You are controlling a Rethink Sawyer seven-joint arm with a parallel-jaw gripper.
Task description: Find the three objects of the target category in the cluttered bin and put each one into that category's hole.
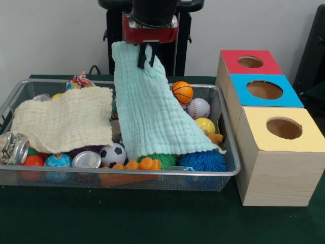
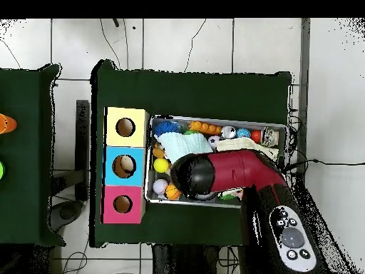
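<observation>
My gripper (image 1: 146,57) is shut on the top edge of a mint-green cloth (image 1: 152,112) and holds it up, so it hangs down over the middle of the silver wire-mesh bin (image 1: 152,174). One knotted multicoloured fabric bundle (image 1: 80,80) shows at the bin's far left rim, left of the gripper. No other bundle is visible. In the overhead view the red arm (image 2: 228,171) covers much of the bin (image 2: 217,120) and hides the gripper; the green cloth (image 2: 184,143) shows beside it.
A cream cloth (image 1: 66,119) covers the bin's left half. Around the cloths lie balls, among them a basketball (image 1: 182,92) and a baseball (image 1: 198,108), spiky balls (image 1: 202,161) and cans (image 1: 86,160). Red (image 1: 249,62), blue (image 1: 264,90) and yellow (image 1: 283,128) wooden boxes with holes stand beside the bin.
</observation>
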